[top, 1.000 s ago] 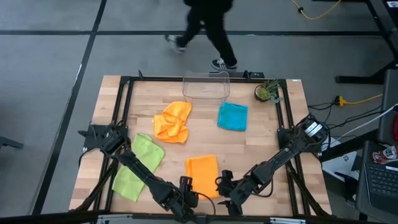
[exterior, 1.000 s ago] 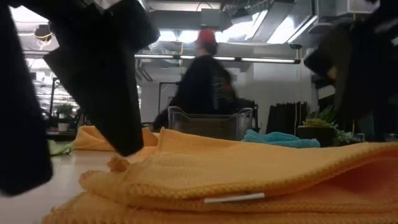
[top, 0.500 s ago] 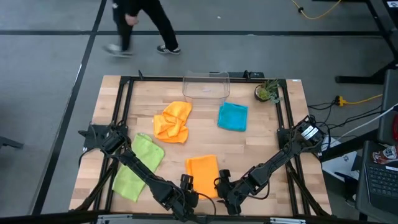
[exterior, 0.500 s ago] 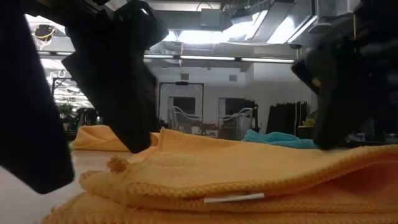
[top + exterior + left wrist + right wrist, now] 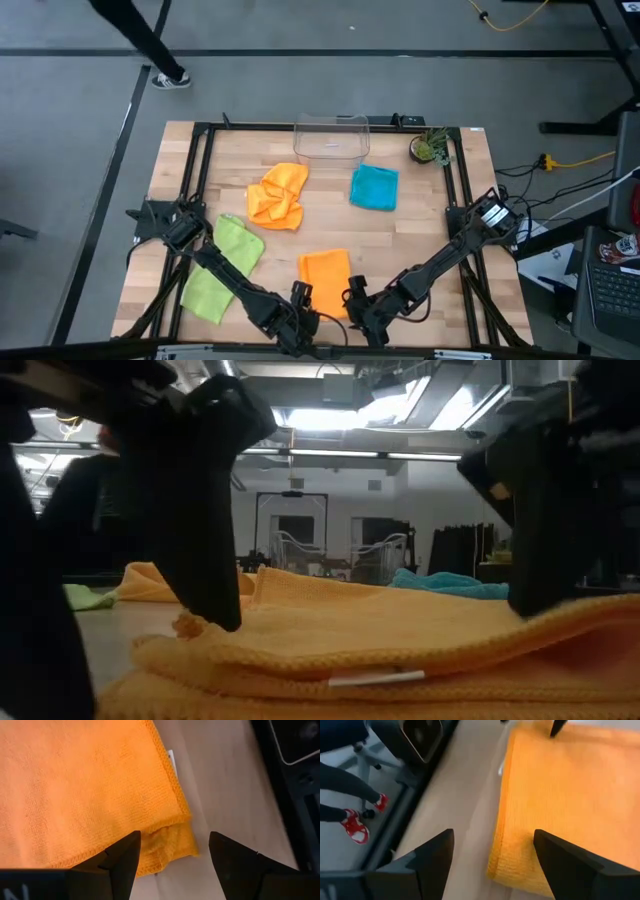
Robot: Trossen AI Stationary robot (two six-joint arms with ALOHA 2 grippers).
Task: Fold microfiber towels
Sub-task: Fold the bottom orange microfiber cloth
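A folded orange towel (image 5: 325, 279) lies flat near the table's near edge. My left gripper (image 5: 300, 296) stands open at the towel's near left corner (image 5: 184, 834), one finger over the cloth and one over bare wood. My right gripper (image 5: 353, 293) stands open astride the near right corner (image 5: 506, 865). Farther back lie a crumpled orange towel (image 5: 278, 195), a lime green towel (image 5: 222, 268) at the left and a teal towel (image 5: 374, 187). My left gripper comes at the folded towel's corner slanting down from the near side. Whether its finger (image 5: 205, 530) touches the cloth I cannot tell. My right gripper slants down likewise. Its finger (image 5: 530, 530) ends at the towel's top layer (image 5: 545, 618), but I cannot tell if they touch.
A clear plastic bin (image 5: 331, 137) stands at the far edge, with a small potted plant (image 5: 430, 148) to its right. Black frame rails (image 5: 196, 180) run along the table's sides. A person's legs (image 5: 150, 40) show on the floor beyond the far left corner.
My right gripper has sunk a little toward the folded towel's near right corner and rolled about its own axis. My left gripper has rolled slightly in place. Both stay open and the towel has not moved. The person has walked leftward past the table's far side.
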